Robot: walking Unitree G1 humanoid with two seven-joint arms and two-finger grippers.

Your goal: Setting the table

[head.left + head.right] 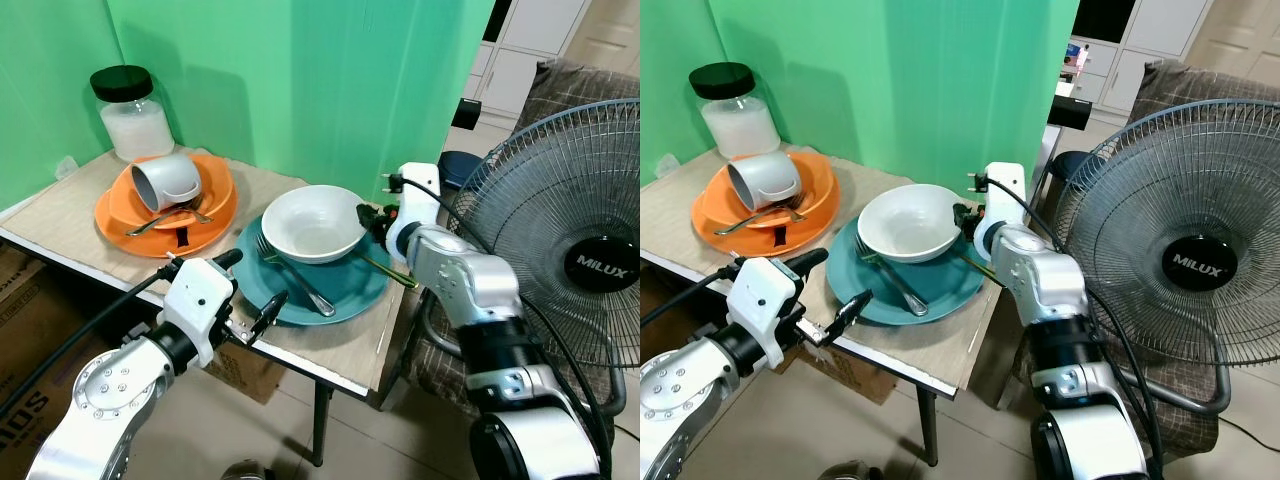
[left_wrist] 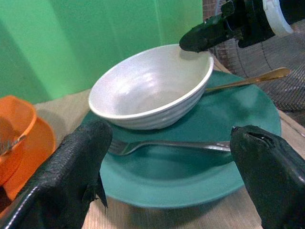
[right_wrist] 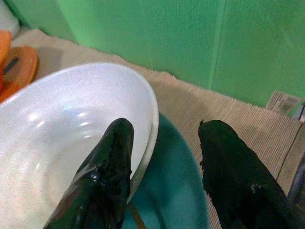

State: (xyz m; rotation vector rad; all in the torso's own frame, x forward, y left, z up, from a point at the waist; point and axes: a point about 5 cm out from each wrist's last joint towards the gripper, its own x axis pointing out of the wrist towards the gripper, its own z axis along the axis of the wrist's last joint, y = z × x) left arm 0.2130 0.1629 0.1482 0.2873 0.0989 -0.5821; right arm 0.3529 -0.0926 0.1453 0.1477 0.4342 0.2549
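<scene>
A white bowl (image 1: 312, 222) sits on a teal plate (image 1: 350, 290) near the table's right end. A fork (image 1: 305, 285) lies on the plate in front of the bowl, and a gold-handled utensil (image 1: 392, 272) sticks out to the right from under the bowl. My right gripper (image 3: 167, 167) is open at the bowl's right rim, with one finger (image 3: 107, 176) over the inside and the other outside above the plate. My left gripper (image 1: 250, 287) is open at the table's front edge, just short of the plate's near rim, with nothing between its fingers.
At the table's (image 1: 70, 215) left stands an orange plate (image 1: 215, 215) with a tipped white mug (image 1: 165, 182) and cutlery; behind it is a black-lidded jar (image 1: 130, 115). A large fan (image 1: 580, 250) stands close on the right. Cardboard boxes (image 1: 30, 310) sit under the table.
</scene>
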